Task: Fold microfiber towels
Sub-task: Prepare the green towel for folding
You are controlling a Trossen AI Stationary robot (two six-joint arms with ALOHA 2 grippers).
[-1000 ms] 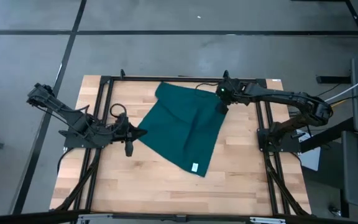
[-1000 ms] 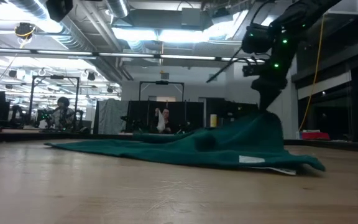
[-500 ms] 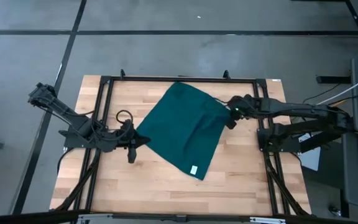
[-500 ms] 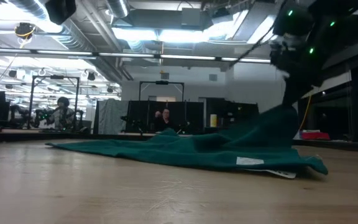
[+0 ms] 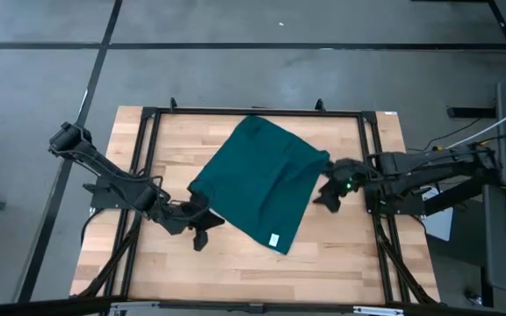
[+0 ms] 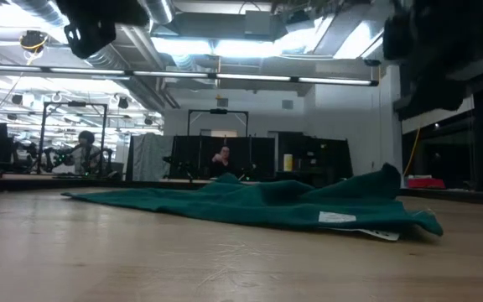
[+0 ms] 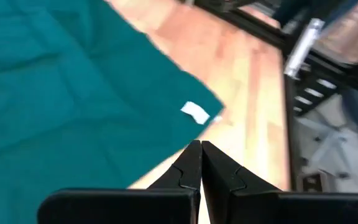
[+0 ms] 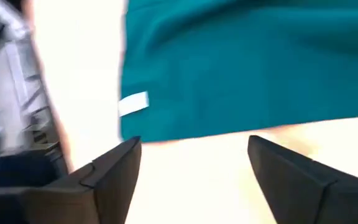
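The teal-green microfiber towel (image 5: 262,180) lies spread on the wooden table as one tilted square, its white tag (image 5: 275,239) at the near corner. Its right corner (image 6: 388,176) stands up in a small hump. My left gripper (image 5: 205,233) is shut and hovers just off the towel's near-left edge (image 7: 166,59). My right gripper (image 5: 323,197) is open beside the towel's right corner. Its fingers (image 8: 114,174) are spread wide with only bare table between them, and the towel (image 8: 247,68) lies beyond.
A black metal frame (image 5: 148,132) runs around the table top, and both arm bases stand on its side rails. Bare wood (image 5: 235,276) lies along the near edge. In the low view, people (image 6: 82,151) sit in the room far behind the table.
My right gripper has drawn the towel's right corner toward the table's right edge, spreading the cloth into a square. It then opened, let go and drew back toward the near right. My left gripper has moved toward the near edge, along the towel's near-left side.
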